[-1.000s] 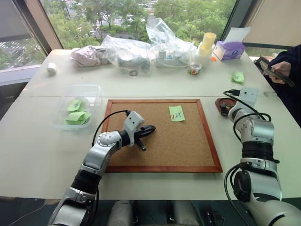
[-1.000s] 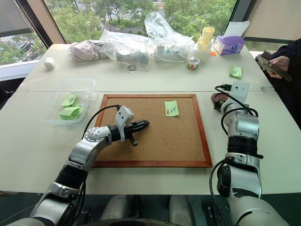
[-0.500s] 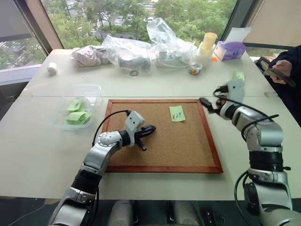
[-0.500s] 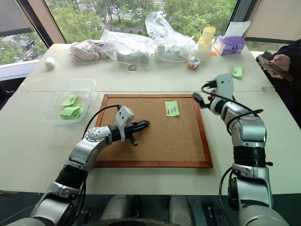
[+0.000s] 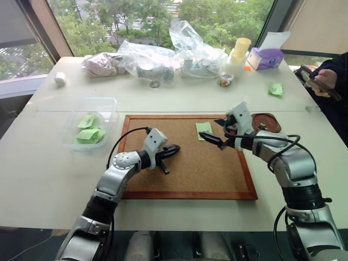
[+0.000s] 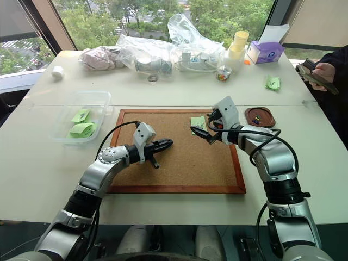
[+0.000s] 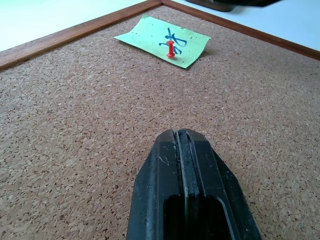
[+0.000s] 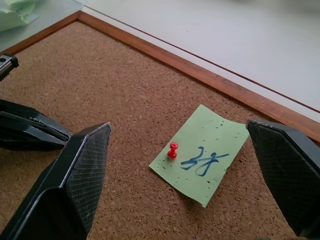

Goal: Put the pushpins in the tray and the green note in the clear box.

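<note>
Change since earlier frame: right gripper (image 6: pixel 205 129) has swung from over the tray (image 6: pixel 260 117) across to the cork board (image 6: pixel 174 163); left gripper (image 6: pixel 163 144) has not moved.
Right gripper: fingers spread wide, nothing between them; hovers over the green note (image 8: pixel 203 153), one finger (image 8: pixel 70 185) on each side of it in the right wrist view.
Left gripper: fingers pressed together, holding nothing; low over the middle of the cork board, pointing toward the green note.
Green note: lies flat on the cork board near its far edge; blue marks on it; one red pushpin (image 8: pixel 172 149) stands upright in it.
Tray: on the table just beyond the board's right edge; small coloured pins (image 6: pixel 260 116) lie inside.
Clear box (image 5: pixel 87 128): on the table left of the board; folded green notes (image 5: pixel 87 136) lie inside.
Table, far side: clear plastic bags (image 5: pixel 179 54), purple tissue box (image 5: pixel 265 57).
Person's hand (image 5: pixel 326 81): at the right edge, holding a dark object.
</note>
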